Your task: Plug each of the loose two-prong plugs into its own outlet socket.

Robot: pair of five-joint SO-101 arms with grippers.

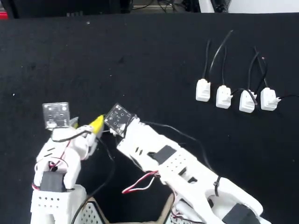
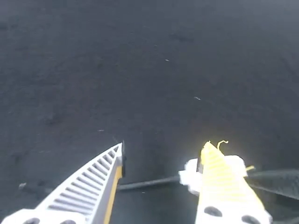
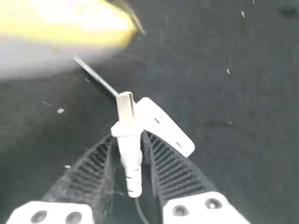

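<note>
In the right wrist view my right gripper is shut on a white two-prong plug, whose metal prongs point away from the camera and whose thin cord trails back between the fingers. My left gripper stands open just above the black table, with one white finger and one yellow finger. The held plug and its black cord show between those fingers. In the high view both grippers meet at the front left, the yellow finger beside the right wrist.
Several white socket blocks with black cords lie in a row at the right of the black table, well away from both arms. Cables run over the right arm.
</note>
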